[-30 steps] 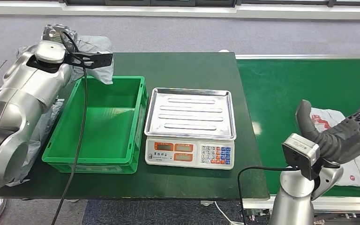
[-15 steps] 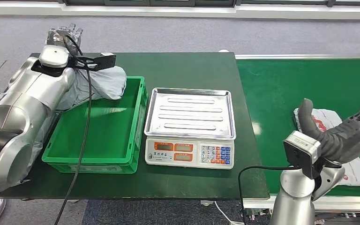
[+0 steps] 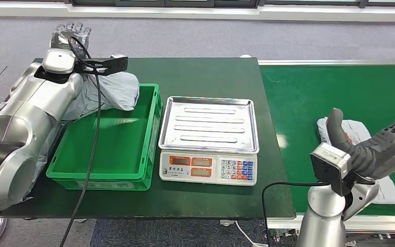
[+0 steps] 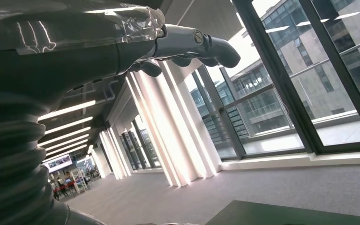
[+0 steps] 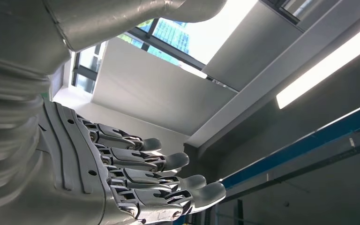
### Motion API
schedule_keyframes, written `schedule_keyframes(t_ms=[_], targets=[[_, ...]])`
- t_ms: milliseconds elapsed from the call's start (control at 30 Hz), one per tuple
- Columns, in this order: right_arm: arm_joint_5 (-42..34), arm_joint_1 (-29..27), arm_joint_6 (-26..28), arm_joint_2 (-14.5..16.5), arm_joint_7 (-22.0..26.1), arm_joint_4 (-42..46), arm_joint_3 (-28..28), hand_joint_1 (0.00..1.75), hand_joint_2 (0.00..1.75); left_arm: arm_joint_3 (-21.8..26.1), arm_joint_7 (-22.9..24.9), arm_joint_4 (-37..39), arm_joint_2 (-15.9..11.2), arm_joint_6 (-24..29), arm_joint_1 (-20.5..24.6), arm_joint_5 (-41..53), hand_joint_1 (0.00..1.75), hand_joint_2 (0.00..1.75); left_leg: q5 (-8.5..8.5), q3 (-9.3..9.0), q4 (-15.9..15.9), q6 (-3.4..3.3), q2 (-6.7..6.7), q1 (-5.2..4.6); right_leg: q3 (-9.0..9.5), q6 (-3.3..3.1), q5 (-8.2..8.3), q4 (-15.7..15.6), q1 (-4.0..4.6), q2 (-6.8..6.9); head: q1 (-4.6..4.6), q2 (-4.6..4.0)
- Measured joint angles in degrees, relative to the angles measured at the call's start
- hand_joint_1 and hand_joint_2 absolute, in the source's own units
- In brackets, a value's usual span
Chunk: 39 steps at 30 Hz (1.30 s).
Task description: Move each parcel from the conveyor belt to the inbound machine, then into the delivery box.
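We see left hand past crate far corner, fingers spread, empty. Grey parcel draped over crate far rim. Right hand palm up, fingers extended, empty; arm hides most of white parcel right of scale.

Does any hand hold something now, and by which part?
Nothing is held. The left hand is open beyond the grey parcel; the right hand is open by the white parcel.
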State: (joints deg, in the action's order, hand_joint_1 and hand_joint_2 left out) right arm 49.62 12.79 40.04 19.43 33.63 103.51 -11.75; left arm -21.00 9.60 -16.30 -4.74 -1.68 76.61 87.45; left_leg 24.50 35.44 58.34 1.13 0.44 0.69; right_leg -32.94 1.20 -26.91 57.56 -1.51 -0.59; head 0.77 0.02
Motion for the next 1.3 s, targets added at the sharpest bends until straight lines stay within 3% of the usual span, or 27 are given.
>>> schedule_keyframes(t_ms=[300, 467, 533, 633, 733, 833, 967, 1133, 1300], targets=[[0.0, 0.0, 0.0, 0.0, 0.0, 0.0, 0.0, 0.0, 1.75, 0.1, 0.0, -0.1, 0.0, 0.1, 0.0, 0.0, 0.0, 1.75, 0.0, 0.0, 0.0, 0.0, 0.0, 0.0, -0.01, 0.0, 0.0, 0.0, 0.0, 0.0, 0.0, 0.0], [0.3, -0.1, 0.0, 0.0, -0.3, 0.0, -0.6, 0.0, 1.75, 1.3, -2.5, -0.8, 0.0, 5.1, -0.2, -0.2, 0.0, 1.75, 0.0, 0.0, 0.0, 0.0, 0.0, 0.0, 0.0, 0.0, 0.0, 0.0, 0.0, 0.01, 0.0, -0.01], [0.1, -0.2, 0.0, 0.0, -0.1, 0.0, -1.1, 0.0, 1.75, 2.8, -7.0, -1.6, 0.2, 7.8, -0.3, -2.1, 0.0, 1.75, 0.0, 0.0, 0.0, 0.0, -0.01, 0.0, 0.0, 0.0, 0.0, 0.0, 0.0, 0.01, 0.0, -0.01], [-0.1, -0.4, 0.0, 0.0, 0.0, -0.1, -2.0, 0.0, 1.75, 7.4, -22.3, -4.1, 0.9, 10.2, -0.6, -10.3, 0.0, 1.75, 0.0, 0.01, 0.0, 0.0, -0.05, 0.0, 0.02, 0.0, 0.0, 0.0, 0.0, 0.05, -0.01, -0.01], [0.1, -0.3, 0.0, 0.0, 0.0, -0.6, -2.5, 0.0, 1.75, 13.3, -38.1, -8.1, 1.9, 6.8, -1.5, -19.5, 0.0, 1.75, 0.0, 0.02, 0.0, 0.0, -0.11, -0.01, 0.06, 0.0, -0.01, 0.0, -0.01, 0.1, -0.01, -0.01], [0.3, -0.1, 0.0, 0.0, 0.1, -1.5, -2.6, 0.0, 1.75, 18.1, -47.0, -12.7, 2.5, -0.4, -3.2, -27.5, 0.0, 1.75, 0.0, 0.01, 0.0, 0.0, -0.03, -0.03, 0.03, 0.0, 0.0, 0.0, -0.01, 0.05, -0.02, 0.0], [0.0, 0.5, 0.0, 0.0, 0.6, -2.8, -3.3, 0.0, 1.75, 19.8, -49.6, -20.3, 1.9, -8.0, -6.6, -38.5, 0.0, 1.75, -0.01, -0.02, 0.0, 0.03, -0.02, -0.01, 0.04, 0.0, 0.0, 0.0, 0.0, 0.04, -0.02, 0.0], [-0.4, 1.0, 0.0, 0.0, 1.4, -4.3, -4.4, 0.0, 1.75, 16.9, -49.9, -36.0, -0.6, -15.0, -13.1, -61.3, 0.0, 1.75, -0.03, 0.0, 0.0, 0.05, -0.08, 0.06, 0.03, -0.02, -0.03, 0.0, 0.07, 0.08, -0.02, 0.0], [-0.5, 1.1, 0.0, 0.0, 1.4, -5.1, -6.5, 0.0, 1.75, 15.0, -49.9, -46.5, -1.8, -16.4, -17.4, -67.0, 0.0, 1.75, -0.02, 0.05, 0.0, 0.05, -0.24, 0.05, 0.06, -0.02, -0.07, 0.0, 0.04, 0.25, -0.02, 0.0]])
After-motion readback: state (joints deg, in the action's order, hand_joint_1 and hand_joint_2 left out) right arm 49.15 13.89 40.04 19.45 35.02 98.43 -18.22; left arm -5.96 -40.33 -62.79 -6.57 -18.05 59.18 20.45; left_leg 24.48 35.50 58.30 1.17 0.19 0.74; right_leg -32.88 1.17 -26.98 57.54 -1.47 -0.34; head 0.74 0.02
